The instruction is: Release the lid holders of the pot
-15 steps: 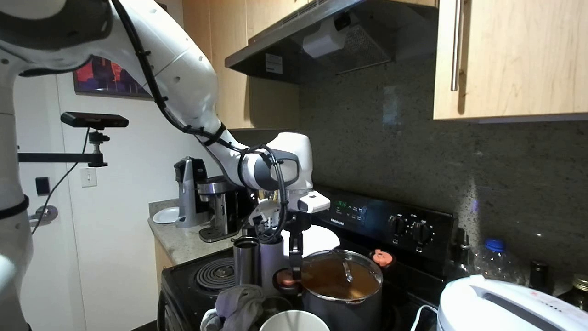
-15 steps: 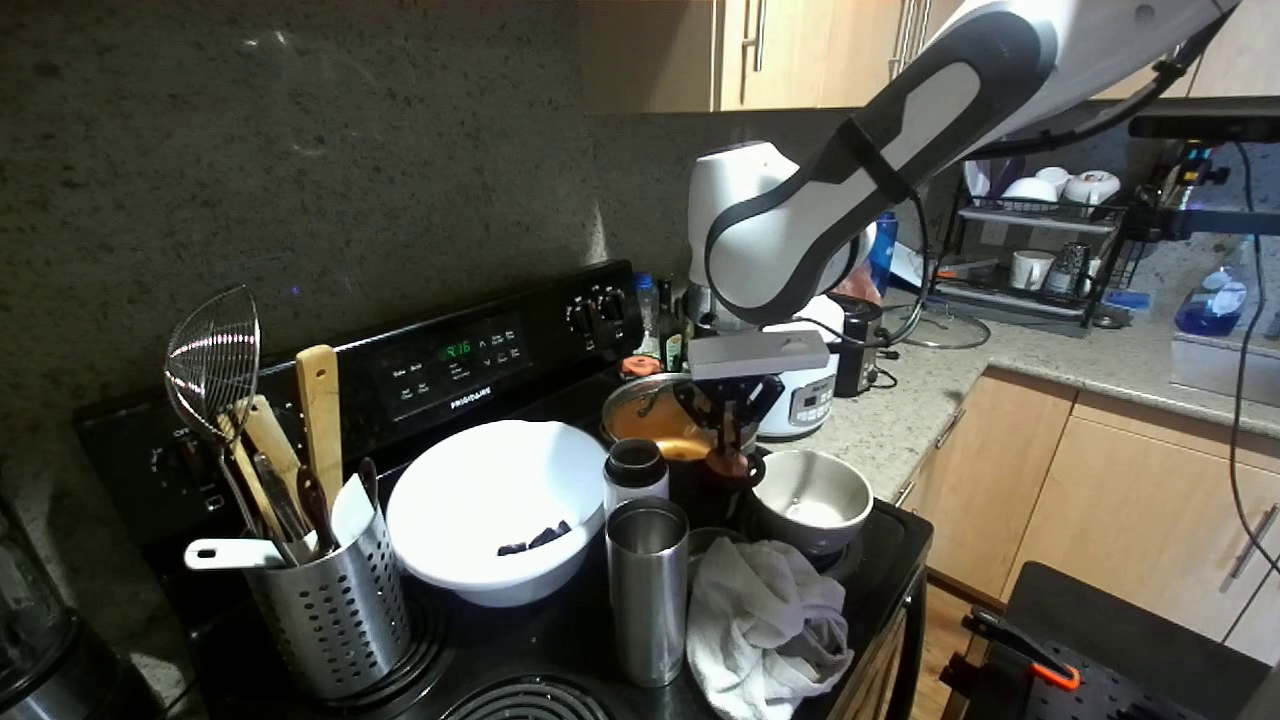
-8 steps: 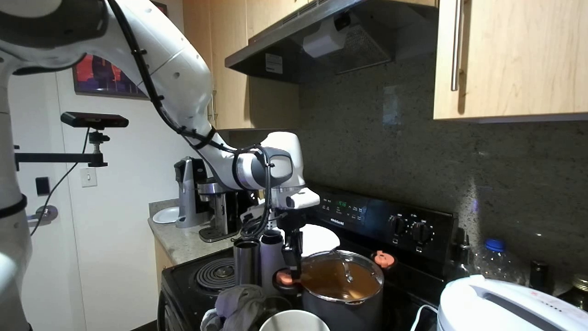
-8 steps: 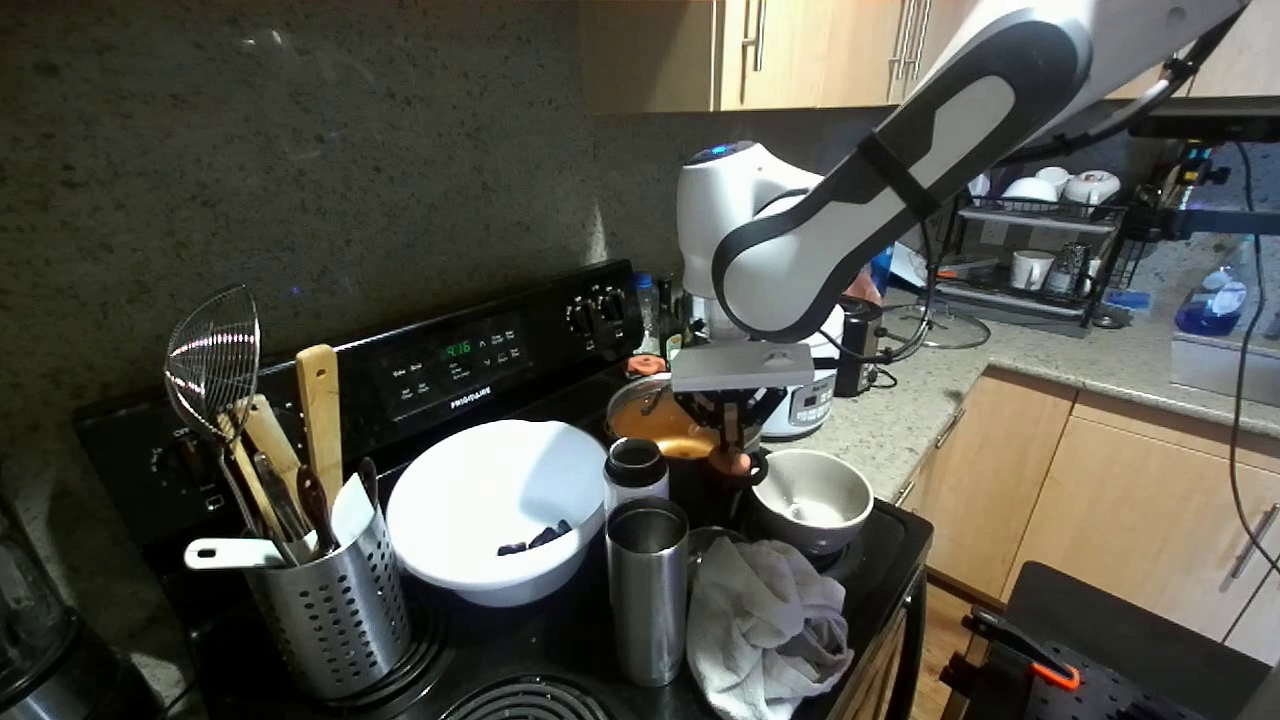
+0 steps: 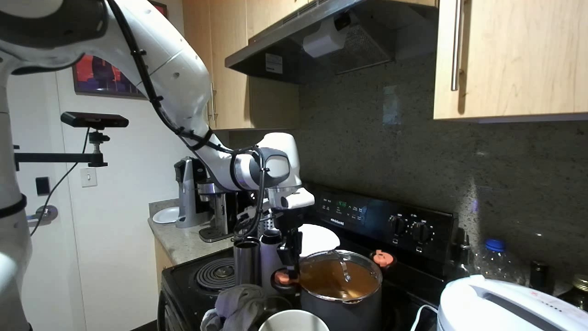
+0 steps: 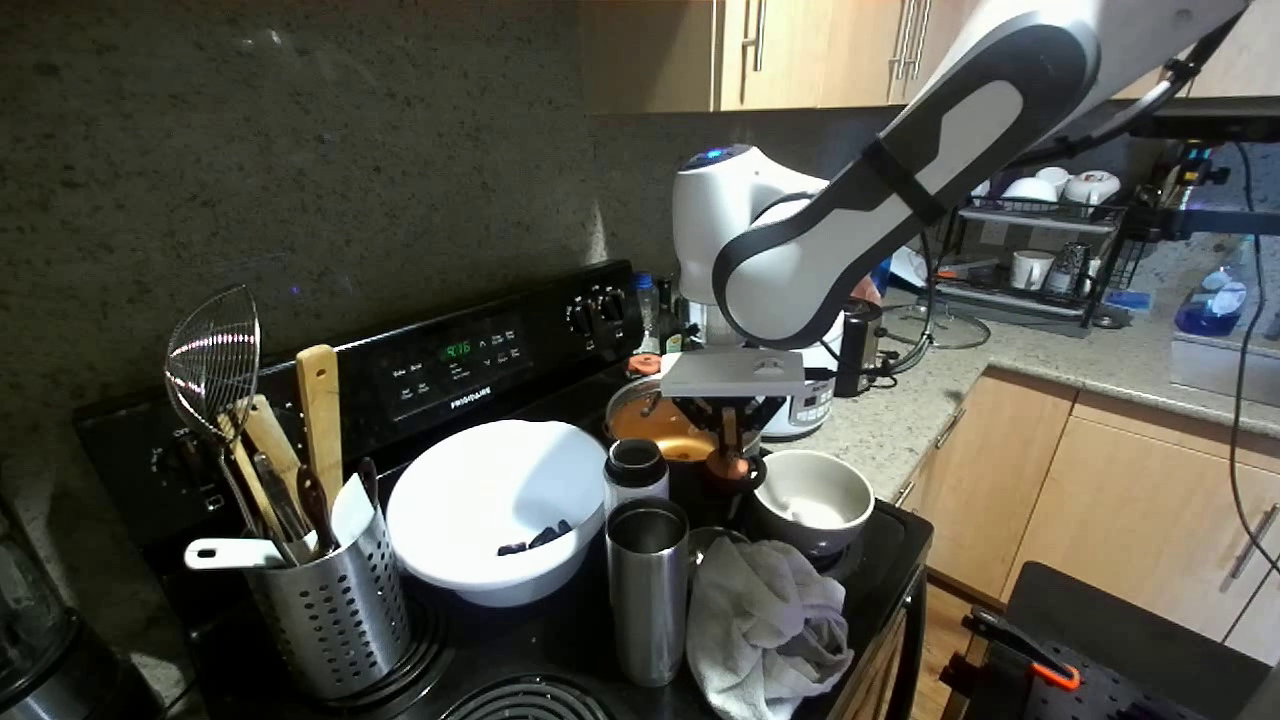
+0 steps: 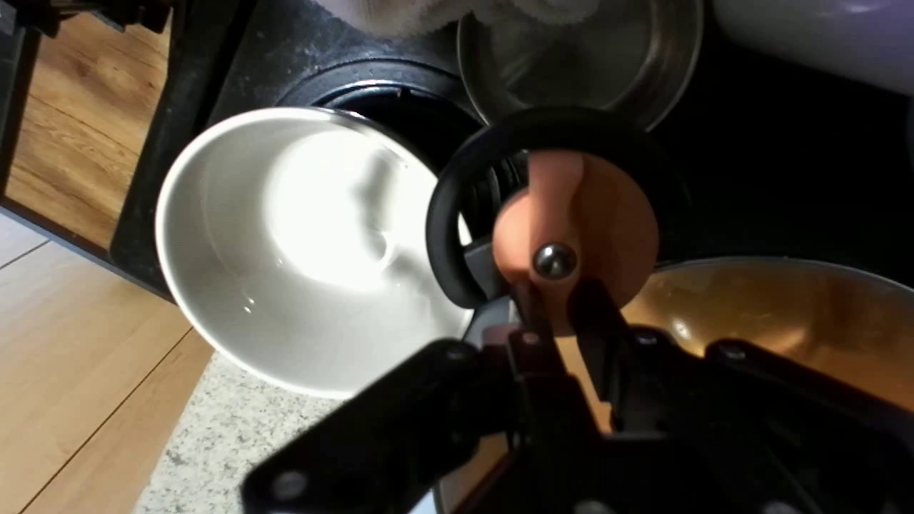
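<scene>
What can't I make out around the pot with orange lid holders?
Pot: base cut off by the bottom edge in an exterior view.
Orange lid holder: whether the claw touches it; in the wrist view, dark fingers cover the spot.
Round dish: partly covered by the towel, wrist view.

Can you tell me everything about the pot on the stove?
The dark gray, metal-looking pot stands upright on the stove. Its see-through lid is on, amber showing through, with a silvery handle. An orange holder sits at each black side handle. The claw is right at one; I can't tell whether it touches.
</scene>
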`<act>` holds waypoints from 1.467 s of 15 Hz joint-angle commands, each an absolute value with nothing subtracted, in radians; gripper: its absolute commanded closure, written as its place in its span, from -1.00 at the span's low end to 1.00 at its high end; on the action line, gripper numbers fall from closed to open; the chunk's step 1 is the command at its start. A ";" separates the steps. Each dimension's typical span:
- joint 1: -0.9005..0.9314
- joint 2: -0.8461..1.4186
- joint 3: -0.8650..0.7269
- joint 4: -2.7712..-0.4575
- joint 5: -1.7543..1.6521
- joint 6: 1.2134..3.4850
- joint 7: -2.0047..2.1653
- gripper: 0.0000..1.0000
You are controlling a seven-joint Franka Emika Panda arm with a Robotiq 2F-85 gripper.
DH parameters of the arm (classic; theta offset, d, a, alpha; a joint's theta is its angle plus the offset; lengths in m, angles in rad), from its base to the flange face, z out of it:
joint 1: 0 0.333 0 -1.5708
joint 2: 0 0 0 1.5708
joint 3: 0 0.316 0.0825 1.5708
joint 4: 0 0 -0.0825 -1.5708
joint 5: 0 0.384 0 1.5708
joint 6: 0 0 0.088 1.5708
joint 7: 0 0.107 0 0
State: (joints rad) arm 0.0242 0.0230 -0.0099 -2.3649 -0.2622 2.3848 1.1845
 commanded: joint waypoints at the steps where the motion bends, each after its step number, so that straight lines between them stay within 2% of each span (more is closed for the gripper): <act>1: 0.025 -0.008 -0.005 -2.389 -0.294 2.375 1.268 0.84; 5: 0.024 -0.008 -0.005 -2.390 -0.284 2.374 1.279 0.84; 6: 0.024 -0.010 -0.004 -2.391 -0.281 2.374 1.277 0.16; 7: 0.025 -0.013 -0.004 -2.390 -0.283 2.374 1.272 0.13; 15: 0.034 -0.065 0.018 -2.366 -0.242 2.333 1.182 -0.98; 22: 0.033 -0.111 0.026 -2.248 -0.144 2.290 0.764 -1.00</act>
State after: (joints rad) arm 0.0369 -0.0859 0.0245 -2.3089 -0.1927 2.3439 0.9394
